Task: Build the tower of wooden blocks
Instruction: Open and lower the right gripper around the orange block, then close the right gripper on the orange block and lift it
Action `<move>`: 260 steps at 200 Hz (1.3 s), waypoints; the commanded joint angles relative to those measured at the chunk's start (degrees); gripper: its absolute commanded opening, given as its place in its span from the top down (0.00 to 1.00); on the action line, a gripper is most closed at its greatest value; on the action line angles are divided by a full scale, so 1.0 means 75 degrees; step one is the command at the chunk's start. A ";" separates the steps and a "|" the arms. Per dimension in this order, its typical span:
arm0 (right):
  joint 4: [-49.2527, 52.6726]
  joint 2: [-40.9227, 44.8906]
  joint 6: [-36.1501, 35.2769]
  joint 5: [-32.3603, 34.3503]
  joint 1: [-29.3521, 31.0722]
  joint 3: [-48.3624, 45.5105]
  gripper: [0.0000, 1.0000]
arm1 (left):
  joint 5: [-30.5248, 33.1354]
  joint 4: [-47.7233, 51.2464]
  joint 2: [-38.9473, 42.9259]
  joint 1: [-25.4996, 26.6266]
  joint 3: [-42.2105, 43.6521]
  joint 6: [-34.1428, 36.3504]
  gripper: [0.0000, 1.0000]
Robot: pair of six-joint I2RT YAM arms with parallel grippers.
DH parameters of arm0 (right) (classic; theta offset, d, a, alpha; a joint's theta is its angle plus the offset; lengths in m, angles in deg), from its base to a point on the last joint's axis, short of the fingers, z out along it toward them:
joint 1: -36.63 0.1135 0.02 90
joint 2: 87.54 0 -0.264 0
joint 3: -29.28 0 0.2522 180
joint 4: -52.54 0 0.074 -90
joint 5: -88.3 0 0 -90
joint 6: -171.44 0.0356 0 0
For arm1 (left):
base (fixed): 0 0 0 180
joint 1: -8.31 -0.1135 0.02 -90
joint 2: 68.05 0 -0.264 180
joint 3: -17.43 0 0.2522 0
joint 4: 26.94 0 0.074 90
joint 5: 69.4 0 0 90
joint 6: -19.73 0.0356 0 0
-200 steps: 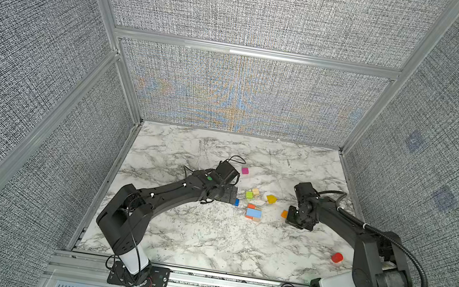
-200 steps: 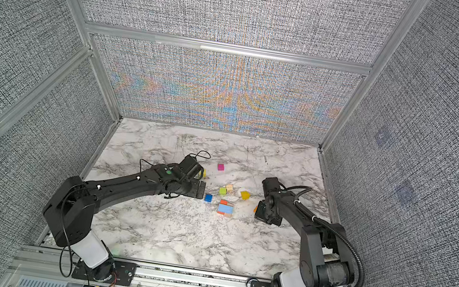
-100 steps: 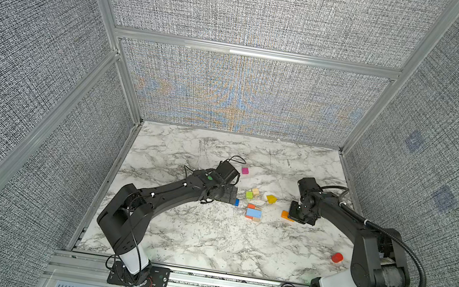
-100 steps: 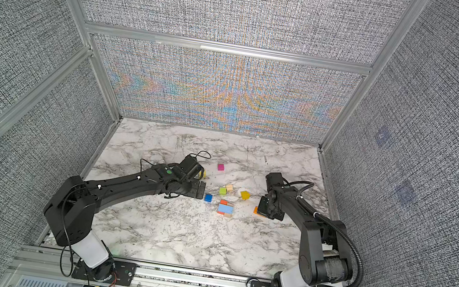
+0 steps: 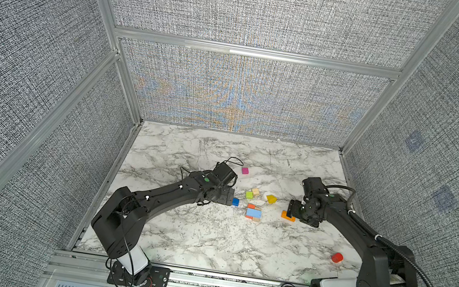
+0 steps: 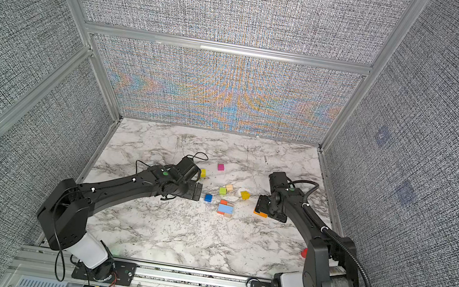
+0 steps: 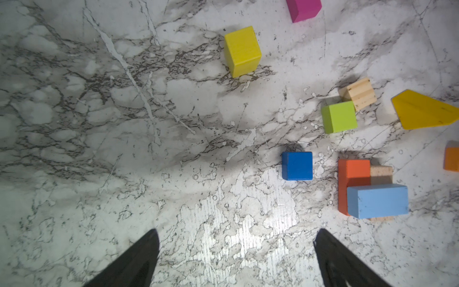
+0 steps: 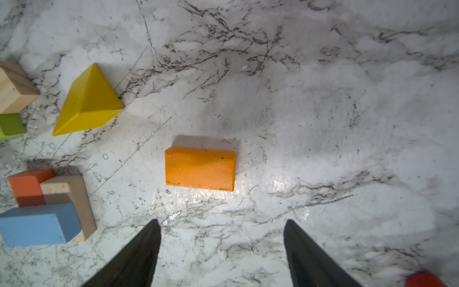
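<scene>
Your right gripper (image 8: 221, 222) stands open, the orange brick (image 8: 200, 169) lying untouched near it; your left gripper (image 7: 237, 231) stands open near the blue cube (image 7: 297, 165).

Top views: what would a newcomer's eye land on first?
The bright blocks scattered on the marble table, chiefly a light blue brick lying on two others. Flanking them are the right gripper, open by an orange brick, and the left gripper, open near a blue cube.
</scene>
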 commanded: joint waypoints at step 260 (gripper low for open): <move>-0.0421 -0.1693 0.0053 0.0068 0.0285 0.0465 0.33 | 0.0433 0.0175 -0.0642 -0.0044 -0.0149 0.0026 0.01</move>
